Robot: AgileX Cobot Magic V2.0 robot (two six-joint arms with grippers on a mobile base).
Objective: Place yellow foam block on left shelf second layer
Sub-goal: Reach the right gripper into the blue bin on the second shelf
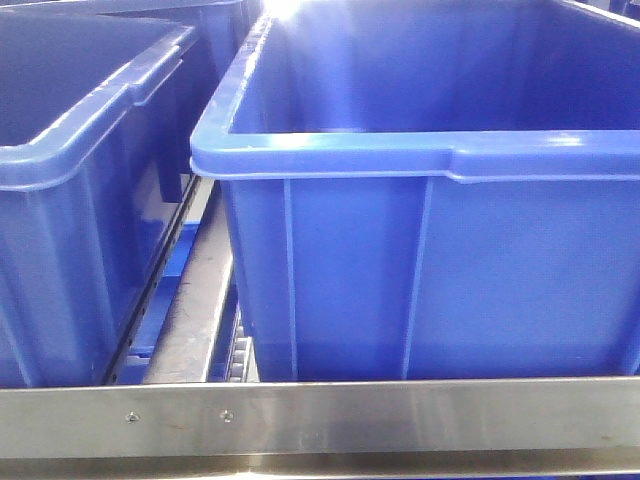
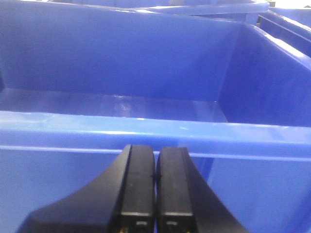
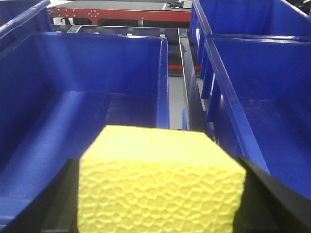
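- Yellow foam block [image 3: 160, 184] clamped between the two black fingers [image 3: 272, 194] of the right gripper [image 3: 160, 204], one finger pressed on each side face.
- Fills the whole gap between those fingers; pitted front face turned toward the camera, smooth top face level.
- Held above the near edge of a blue bin [image 3: 97, 97], whose floor lies ahead of and below the fingertips.
- Second blue bin [image 3: 262, 102] off to the right of the fingers, with a dark rail [image 3: 189, 92] running between the two bins.
- Red frame [image 3: 121, 14] far ahead, beyond the bins.
- Left gripper [image 2: 155, 194] closed with nothing between its fingers [image 2: 138, 184]; inner faces pressed together along a thin seam.
- Poised just before the outer wall of a blue crate [image 2: 146, 131], fingertips just under its pale rim.
- Crate interior visible past the fingertips, floor and far wall plain blue.
- Front view: large blue tub [image 1: 430, 160] at centre and right, neighbouring blue tub [image 1: 70, 170] at left, both behind a steel crossbar [image 1: 320, 415].
- Neither gripper nor block visible in that front view.
- Shelf layer under the block: cannot tell.
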